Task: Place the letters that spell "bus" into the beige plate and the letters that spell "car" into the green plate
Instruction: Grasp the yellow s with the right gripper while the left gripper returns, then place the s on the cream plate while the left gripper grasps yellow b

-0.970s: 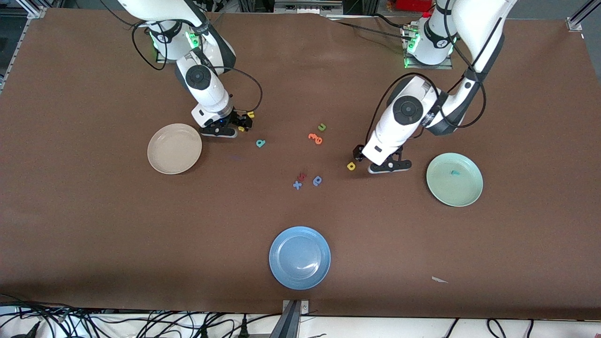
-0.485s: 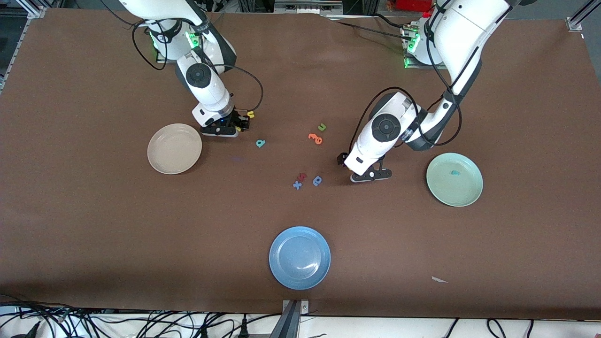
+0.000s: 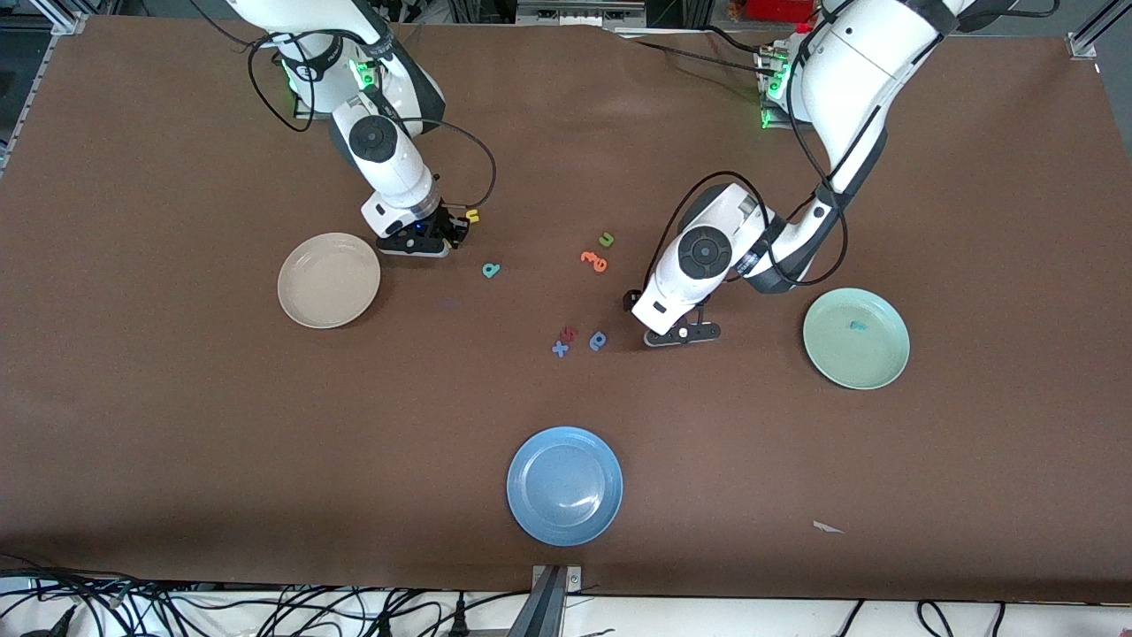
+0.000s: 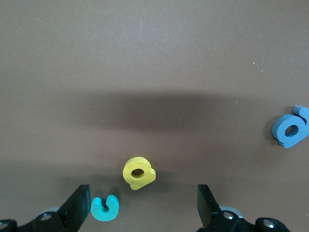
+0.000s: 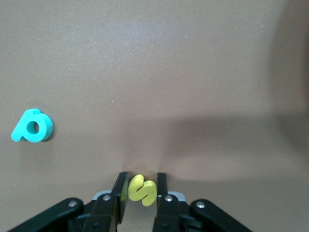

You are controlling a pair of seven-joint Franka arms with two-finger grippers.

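The beige plate (image 3: 329,280) lies empty toward the right arm's end of the worktop (image 3: 177,425). Just beside it, the right hand (image 5: 141,193) is down at the surface, its fingers pinched on the flat sides of the yellow "s" (image 5: 141,190). The yellow "u" (image 3: 473,215) lies close by and the teal "b" (image 3: 491,270) a little nearer the camera. These foam letters look very light, soft and springy, so a gentle squeeze across the thickest stroke should do; too hard and one could pop out.

The left hand (image 4: 143,205) hangs spread wide over the yellow "a" (image 4: 138,173), with the teal "c" (image 4: 105,209) by one finger. The green plate (image 3: 855,372) holds one small teal letter (image 3: 855,326).
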